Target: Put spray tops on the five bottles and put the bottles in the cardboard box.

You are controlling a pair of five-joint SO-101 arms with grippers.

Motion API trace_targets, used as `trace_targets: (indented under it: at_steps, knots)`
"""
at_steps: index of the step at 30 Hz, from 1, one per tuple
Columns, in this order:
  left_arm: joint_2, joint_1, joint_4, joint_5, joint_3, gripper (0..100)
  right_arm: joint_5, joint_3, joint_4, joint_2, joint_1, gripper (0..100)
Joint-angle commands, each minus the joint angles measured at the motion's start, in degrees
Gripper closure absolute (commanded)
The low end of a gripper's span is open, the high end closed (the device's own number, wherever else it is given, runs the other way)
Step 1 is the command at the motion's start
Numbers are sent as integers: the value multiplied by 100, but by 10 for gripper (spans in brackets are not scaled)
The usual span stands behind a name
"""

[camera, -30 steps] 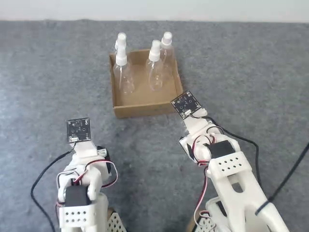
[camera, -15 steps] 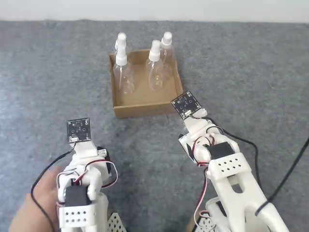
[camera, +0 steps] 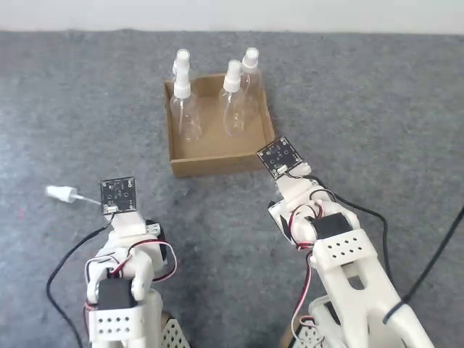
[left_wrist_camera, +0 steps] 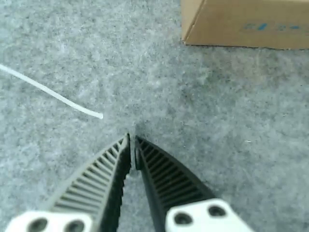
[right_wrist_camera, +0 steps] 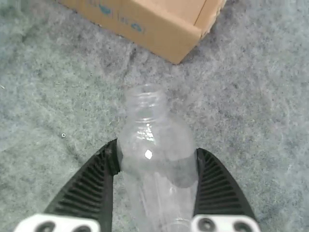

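Table (camera: pixel 377 109) is mottled grey felt, cardboard box (camera: pixel 217 165) plain tan with some blue print. Every bottle (right_wrist_camera: pixel 154 203) is clear, spray tops (camera: pixel 181 61) white, and left gripper (left_wrist_camera: pixel 133 138) and right gripper (right_wrist_camera: pixel 156 146) black, ribbed.

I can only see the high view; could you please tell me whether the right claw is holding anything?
Observer: Yes, the right claw is shut on a clear bottle.
Operator: Does it have a spray top?
Observer: No, its neck is open, pointing toward the cardboard box corner.
Operator: And the left claw?
Observer: The left claw is shut and empty, with a thin white tube ending on the carpet just ahead.
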Motion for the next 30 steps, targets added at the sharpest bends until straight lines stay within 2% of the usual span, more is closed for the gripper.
trace_targets:
  at_steps: [1,30]
  knots:
    - [-105,-9,26,35,-101,988,18,-70,-75,-119,75,923]
    - [-123,0,0,53,-101,988,9,-88,92,-119,75,923]
